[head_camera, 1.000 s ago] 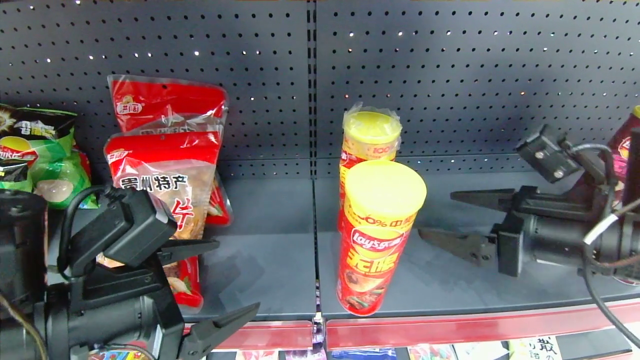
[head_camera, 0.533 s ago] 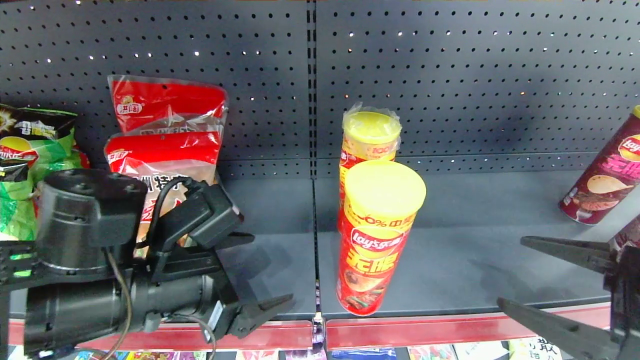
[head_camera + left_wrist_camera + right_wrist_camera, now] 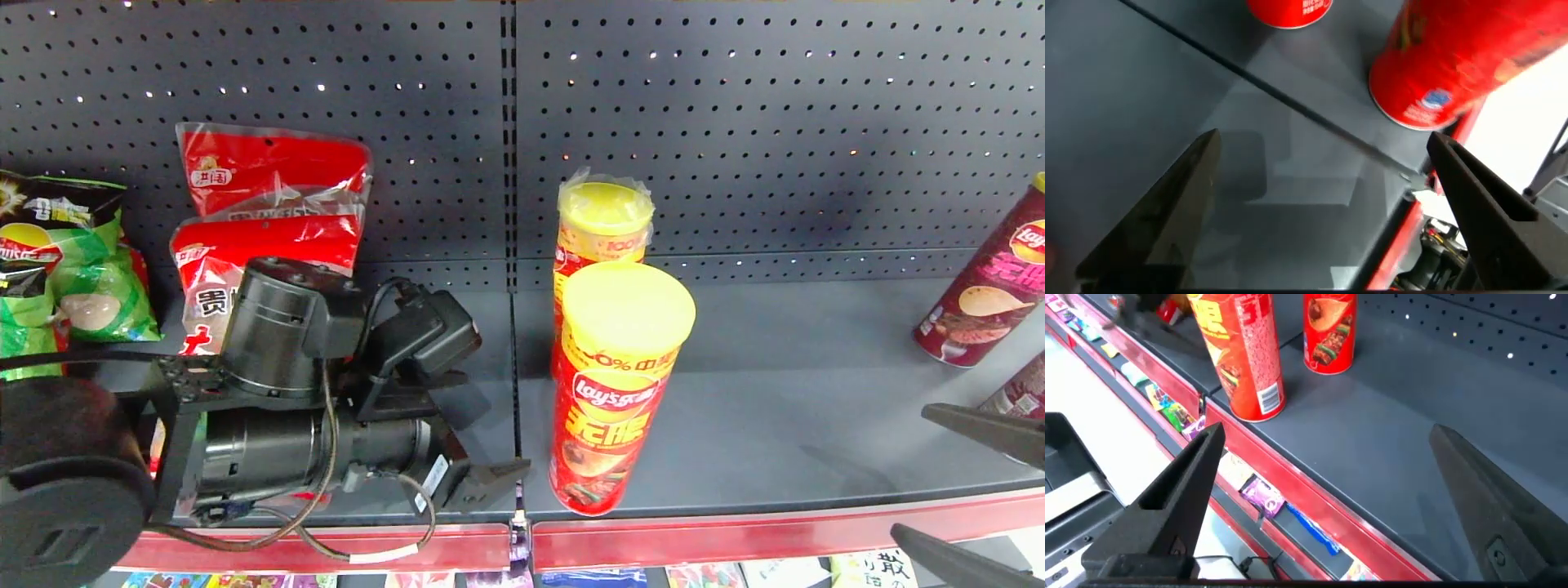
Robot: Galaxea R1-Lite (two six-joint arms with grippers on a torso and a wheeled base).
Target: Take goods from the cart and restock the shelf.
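Note:
Two red chip cans with yellow lids stand mid-shelf, the front can (image 3: 620, 384) near the shelf's red edge and the second can (image 3: 602, 222) right behind it. My left gripper (image 3: 488, 426) lies low over the shelf (image 3: 775, 425), just left of the front can, open and empty. In the left wrist view the left gripper (image 3: 1324, 137) shows spread fingers, with the front can (image 3: 1454, 57) just beyond them. My right gripper (image 3: 910, 469) hangs open and empty at the shelf's front right edge. The right wrist view shows the right gripper (image 3: 1327, 433) and both cans (image 3: 1245, 355) beyond it.
Red snack bags (image 3: 269, 220) and green chip bags (image 3: 73, 261) stand at the left of the shelf. Two purple cans (image 3: 980, 294) lean at the far right. A perforated back panel (image 3: 735, 122) closes the rear. Bare shelf lies between the red cans and the purple ones.
My left arm has swung right across the shelf towards the front red can. My right arm has pulled back from the shelf, right and downward, uncovering the purple cans.

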